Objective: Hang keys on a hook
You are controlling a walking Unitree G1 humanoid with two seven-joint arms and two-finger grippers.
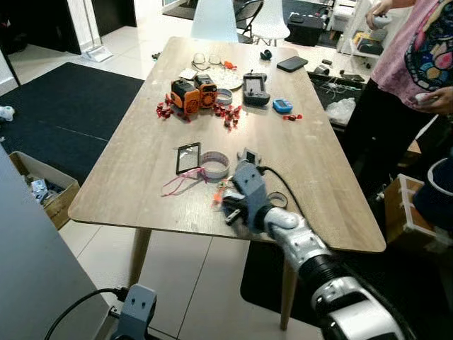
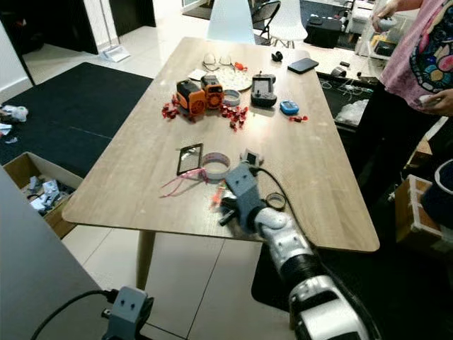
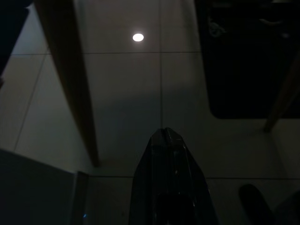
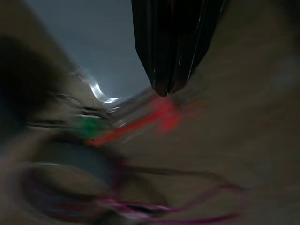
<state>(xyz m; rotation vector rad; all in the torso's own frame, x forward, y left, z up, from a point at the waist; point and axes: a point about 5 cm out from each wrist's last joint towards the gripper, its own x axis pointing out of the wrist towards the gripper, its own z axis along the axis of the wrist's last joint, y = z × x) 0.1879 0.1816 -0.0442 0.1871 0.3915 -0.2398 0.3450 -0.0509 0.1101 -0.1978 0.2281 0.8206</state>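
Note:
A bunch of keys (image 1: 216,193) with red and green tags and a thin pink cord (image 1: 180,185) lies on the wooden table (image 1: 141,177) near its front edge. My right gripper (image 1: 228,211) reaches over that edge, right beside the keys. In the blurred right wrist view its fingers (image 4: 164,70) are pressed together, with the tips just over the red tag (image 4: 164,112) and the pink cord (image 4: 154,206) beyond. I cannot tell whether the tips touch the tag. My left gripper (image 3: 166,136) hangs idle below the table, shut, pointing at the tiled floor.
On the table are a dark phone (image 1: 188,157), a tape roll (image 1: 215,165), orange toys (image 1: 192,93), small red pieces and a black controller (image 1: 255,88). A person (image 1: 414,64) stands at the right side. A cardboard box (image 1: 39,185) sits on the floor at the left.

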